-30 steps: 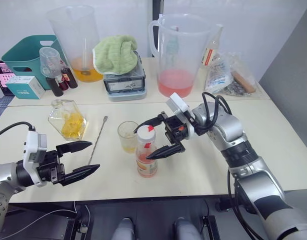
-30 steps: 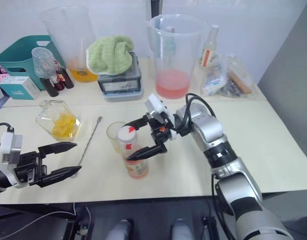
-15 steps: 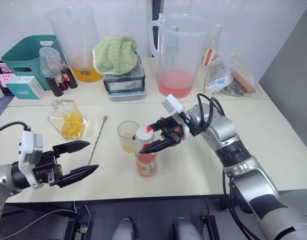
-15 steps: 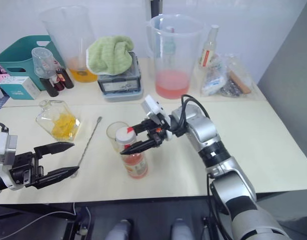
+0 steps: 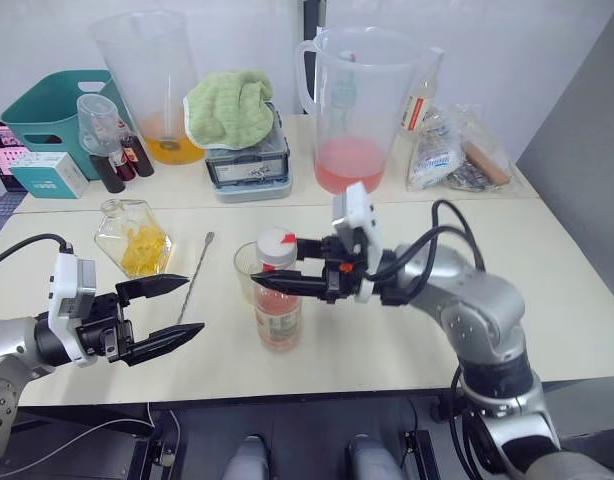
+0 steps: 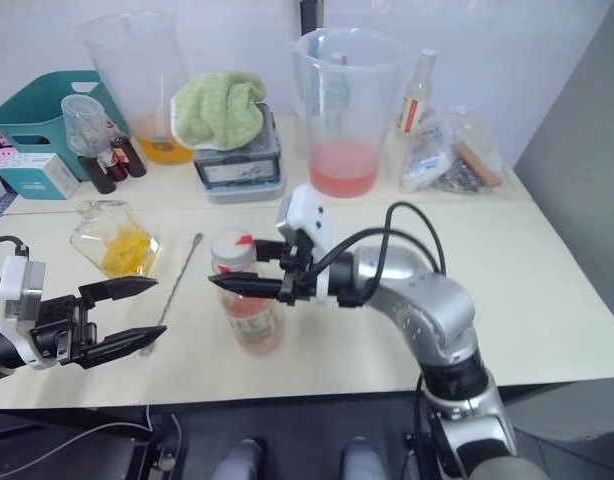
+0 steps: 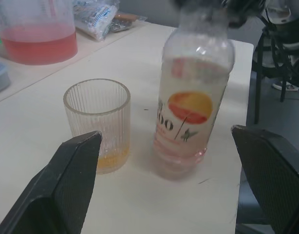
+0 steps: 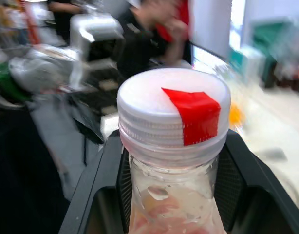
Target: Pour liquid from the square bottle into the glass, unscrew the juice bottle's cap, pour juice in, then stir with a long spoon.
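The juice bottle [image 5: 277,305], slim with an orange and white label, is held slightly off the table in front of the glass [image 5: 249,268]. Its white cap [image 5: 276,247] with a red mark is on. My right gripper [image 5: 280,268] reaches in level from the right and is shut on the bottle's neck just under the cap [image 8: 174,109], one finger on each side. The ribbed glass [image 7: 97,124] holds a little yellow-orange liquid. The square bottle [image 5: 135,238] sits at the left, the long spoon [image 5: 197,275] lying between it and the glass. My left gripper [image 5: 192,305] hovers open left of the bottle, holding nothing.
At the back stand a pitcher with orange liquid [image 5: 152,80], a pitcher with pink liquid [image 5: 355,100], a green cloth [image 5: 232,105] on a scale, a teal basket [image 5: 57,105] and plastic bags [image 5: 452,145]. A person [image 8: 159,29] shows behind the bottle in the right wrist view.
My right gripper has turned level and closed around the juice bottle's neck. The bottle has shifted a little left and up. The left gripper has barely moved.
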Controlling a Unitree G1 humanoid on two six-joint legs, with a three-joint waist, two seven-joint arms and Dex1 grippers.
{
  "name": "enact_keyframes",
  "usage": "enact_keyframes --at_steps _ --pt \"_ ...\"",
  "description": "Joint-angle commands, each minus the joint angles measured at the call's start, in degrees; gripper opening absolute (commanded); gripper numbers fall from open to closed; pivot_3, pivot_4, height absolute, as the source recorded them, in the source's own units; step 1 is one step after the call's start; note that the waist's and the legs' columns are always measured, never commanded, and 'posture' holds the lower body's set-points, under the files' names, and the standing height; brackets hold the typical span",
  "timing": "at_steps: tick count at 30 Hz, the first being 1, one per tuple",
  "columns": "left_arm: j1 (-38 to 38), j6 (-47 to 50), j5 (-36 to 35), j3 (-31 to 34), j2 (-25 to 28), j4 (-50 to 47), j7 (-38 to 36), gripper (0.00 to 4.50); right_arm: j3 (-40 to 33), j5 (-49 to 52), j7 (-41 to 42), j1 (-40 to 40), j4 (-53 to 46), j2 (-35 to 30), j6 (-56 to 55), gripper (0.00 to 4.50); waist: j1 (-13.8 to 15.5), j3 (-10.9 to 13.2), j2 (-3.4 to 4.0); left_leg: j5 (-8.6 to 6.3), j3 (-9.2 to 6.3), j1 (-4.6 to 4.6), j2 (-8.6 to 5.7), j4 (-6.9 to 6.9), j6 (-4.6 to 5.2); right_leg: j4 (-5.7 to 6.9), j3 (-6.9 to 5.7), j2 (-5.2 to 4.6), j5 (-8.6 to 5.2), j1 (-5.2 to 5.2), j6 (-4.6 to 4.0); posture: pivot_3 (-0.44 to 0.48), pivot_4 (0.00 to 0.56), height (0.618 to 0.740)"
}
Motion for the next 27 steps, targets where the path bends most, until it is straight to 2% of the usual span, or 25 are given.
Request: enact_keyframes --at_steps 1,6,11,13,18,21,24,27 --pt "-1.41 -0.48 -0.16 -0.21 0.76 -0.04 -0.65 4.50 0.22 -0.39 -9.00 1.45 -6.59 2.62 3.46 1.63 0.01 0.00 0.00 0.00 0.00 -0.04 0.01 0.00 0.00 0.02 0.00 0.00 0.00 -0.06 0.00 0.000 0.150 0.740" --pt "-2.76 -0.12 0.06 -1.24 0.89 0.41 -0.74 4.50 1.35 -3.90 -14.13 5.15 -8.05 4.65 -0.18 1.63 -0.06 -0.01 -0.01 0.02 0.00 -0.14 0.01 0.01 -0.03 0.11 0.01 0.01 0.00 -0.21 -0.01 0.000 0.150 0.740" --pt "-3.81 0.04 0.19 -2.09 0.92 0.86 -0.55 4.50 2.29 -4.25 -12.69 5.75 -8.49 2.35 -1.50 1.63 -0.07 -0.01 -0.01 0.03 0.00 -0.13 0.03 0.01 -0.04 0.14 0.01 0.03 0.01 -0.22 -0.02 0.000 0.150 0.740" --pt "-4.24 -0.02 0.27 -2.51 0.85 1.09 -0.43 4.50 2.51 -3.13 -10.98 5.39 -8.08 1.44 -1.63 2.67 0.00 -0.01 -0.01 0.04 0.00 -0.13 0.03 0.01 -0.04 0.14 0.01 0.03 0.01 -0.22 -0.02 0.000 0.150 0.740" --pt "-4.87 -0.11 0.41 -2.89 0.50 1.10 0.00 4.50 0.94 -0.30 -5.33 3.91 -6.83 -1.15 -2.99 4.33 -0.06 -0.01 -0.01 0.04 0.00 -0.14 0.03 0.02 -0.05 0.14 0.01 0.03 0.02 -0.21 -0.03 0.000 0.150 0.740" --pt "-4.87 -0.17 0.44 -2.77 0.35 0.92 0.39 4.50 -1.07 0.92 -0.18 2.60 -4.97 -4.08 -4.93 4.46 -0.05 -0.01 -0.01 0.04 0.00 -0.14 0.03 0.03 -0.05 0.13 0.01 0.03 0.02 -0.21 -0.03 0.000 0.150 0.740" --pt "-4.53 -0.05 0.22 -2.47 0.40 0.69 0.48 4.50 -1.08 1.02 10.02 0.69 1.01 -8.39 -9.51 4.46 0.01 -0.01 -0.01 0.04 0.00 -0.14 0.02 0.03 -0.05 0.12 0.00 0.03 0.02 -0.21 -0.03 0.000 0.150 0.740" --pt "-4.11 0.00 0.08 -2.16 0.48 0.47 0.48 4.50 2.40 -0.47 23.32 -4.28 11.05 -10.33 -15.25 4.46 -0.06 -0.01 -0.02 0.04 0.01 -0.14 0.02 0.04 -0.05 0.11 0.00 0.04 0.02 -0.19 -0.03 0.000 0.150 0.740"
